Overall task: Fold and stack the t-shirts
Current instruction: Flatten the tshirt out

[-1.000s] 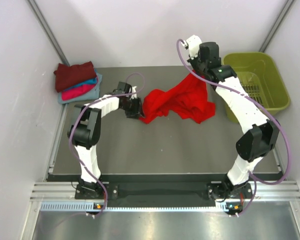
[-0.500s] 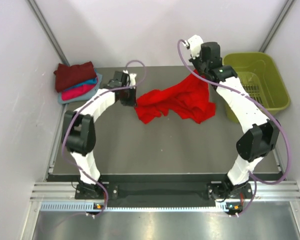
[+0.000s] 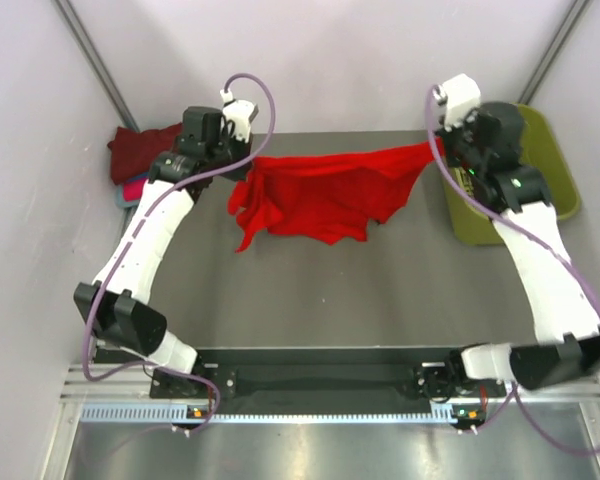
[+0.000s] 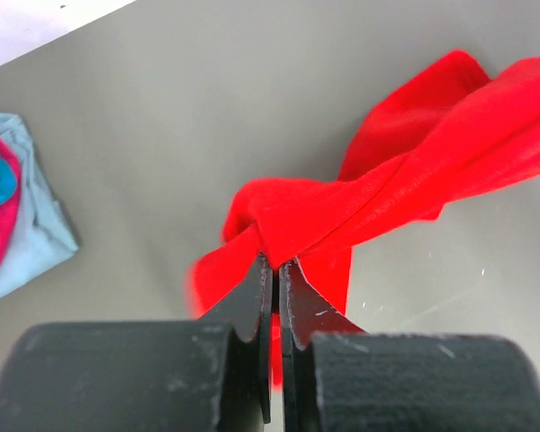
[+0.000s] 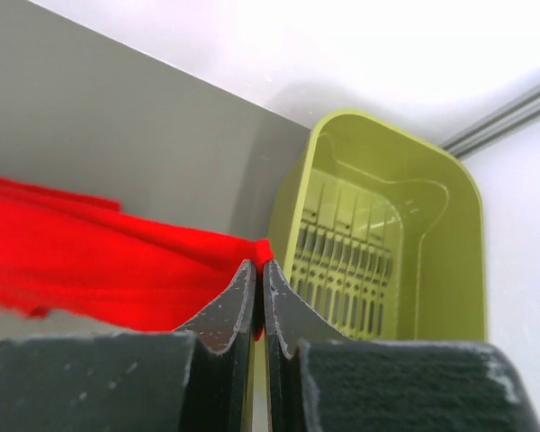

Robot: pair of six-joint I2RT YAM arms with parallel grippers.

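The bright red t-shirt (image 3: 325, 192) hangs stretched between both grippers above the back of the table. My left gripper (image 3: 246, 163) is shut on its left end, seen pinched in the left wrist view (image 4: 274, 261). My right gripper (image 3: 432, 152) is shut on its right end, seen in the right wrist view (image 5: 260, 264). The shirt (image 4: 414, 171) sags in the middle, its lower edge trailing toward the table. The folded stack (image 3: 140, 160) of maroon, pink and teal shirts lies at the back left, partly hidden by the left arm; it shows in the left wrist view (image 4: 9, 216).
An olive-green plastic basket (image 3: 555, 175) stands at the back right, just right of my right gripper; it shows in the right wrist view (image 5: 387, 243). The grey table (image 3: 330, 290) lies below the shirt. White walls stand close on both sides.
Both grippers have risen and moved apart, the left toward the back left, the right toward the basket. The red shirt went from hanging by one end from the right gripper to stretched out in the air.
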